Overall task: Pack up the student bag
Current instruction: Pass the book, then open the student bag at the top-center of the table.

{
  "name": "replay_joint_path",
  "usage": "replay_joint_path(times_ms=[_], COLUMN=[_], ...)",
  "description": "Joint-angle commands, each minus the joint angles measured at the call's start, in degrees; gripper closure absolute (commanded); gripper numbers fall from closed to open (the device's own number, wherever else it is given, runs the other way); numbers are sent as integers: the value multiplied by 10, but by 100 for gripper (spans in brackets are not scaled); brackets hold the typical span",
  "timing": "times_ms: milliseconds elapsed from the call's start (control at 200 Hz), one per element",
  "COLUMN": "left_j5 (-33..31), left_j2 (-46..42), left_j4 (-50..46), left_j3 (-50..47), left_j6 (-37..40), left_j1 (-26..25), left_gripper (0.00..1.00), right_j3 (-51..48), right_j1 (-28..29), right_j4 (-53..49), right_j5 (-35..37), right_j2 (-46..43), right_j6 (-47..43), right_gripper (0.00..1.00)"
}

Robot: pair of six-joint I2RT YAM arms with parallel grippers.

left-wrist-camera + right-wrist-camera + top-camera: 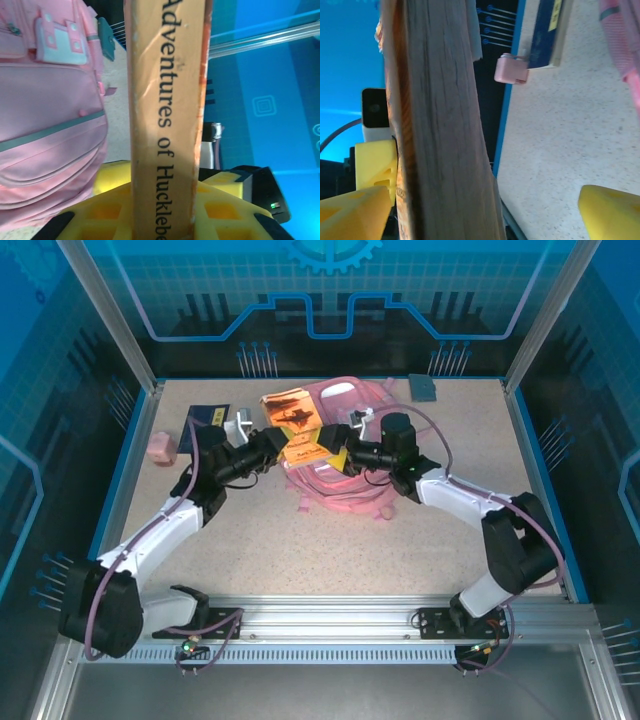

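Above the speckled table (450,540), over the left part of the pink backpack (335,492), an orange Huckleberry paperback (293,418) is held clamped by the left gripper (283,445); the fingers of the right gripper (335,453) are spread apart.

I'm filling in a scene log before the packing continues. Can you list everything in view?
student bag: one, pink, lying mid-table towards the back
storybook: one, orange, held up over the bag's left part
closed book: one, navy, lying back left
small block: one, pink, at the left edge
flat item: one, grey-teal, at the back right
table: one, speckled beige, under everything
left tool: one, yellow fingers, shut on the storybook
right tool: one, yellow fingers, open beside the storybook
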Motion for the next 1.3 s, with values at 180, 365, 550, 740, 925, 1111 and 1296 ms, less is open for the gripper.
replay_joint_path(times_ms=[180,365,550,740,925,1111,1296], left_j5=[-16,-12,-18,-56,-124,-150,-193], left_j2=[13,21,20,13,47,122,211], left_j4=[104,105,68,-111,-309,-394,-447], left_j3=[22,18,14,40,104,179,270], left_j6=[-53,-57,-36,79,287,427,536], left_j1=[-9,-12,-12,-14,-38,-96,-166], left_gripper=[87,86,73,29,11,6,6], right_j3=[-26,-19,-24,-16,7,23,25], right_j1=[-5,-8,-18,-49,-101,-159,-203], right_j4=[188,216,194,-16,-300,-462,-546], right_j5=[-31,-31,-34,-18,91,188,251], right_j2=[43,63,54,-23,-133,-223,-289], right_j6=[131,158,140,-20,-217,-315,-355], right_gripper=[26,47,68,82,82,82,81])
